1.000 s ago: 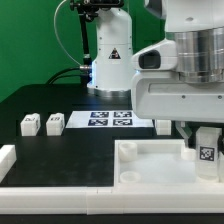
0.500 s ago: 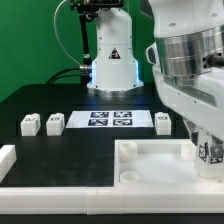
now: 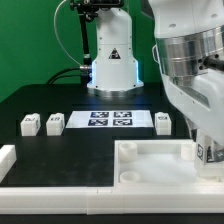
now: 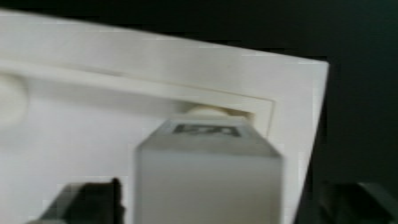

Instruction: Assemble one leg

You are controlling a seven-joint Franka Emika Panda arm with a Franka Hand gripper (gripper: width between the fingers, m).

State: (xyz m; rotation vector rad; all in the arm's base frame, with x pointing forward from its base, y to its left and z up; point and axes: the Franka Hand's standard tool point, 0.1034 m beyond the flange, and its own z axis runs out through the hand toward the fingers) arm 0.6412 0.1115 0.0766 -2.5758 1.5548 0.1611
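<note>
on the exterior view's left i see a loose leg (image 3: 30,124) and a second leg (image 3: 56,123) side by side on the table (image 3: 90,148). next come the marker board (image 3: 110,119) and a third leg (image 3: 163,121) just beside it. the tray (image 3: 150,170) lies in front. on the right, the gripper (image 3: 207,152) is opening around the leg (image 4: 210,170), upright at the tray's near right corner. i cannot tell if it touches.

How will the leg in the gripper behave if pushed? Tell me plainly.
The leg looks like rigid moulded plastic, so probably stiff and light. Its flat faces suggest it would slide, not roll. Being stubby, it likely resists tipping; its smooth surface might slip in the gripper.
</note>
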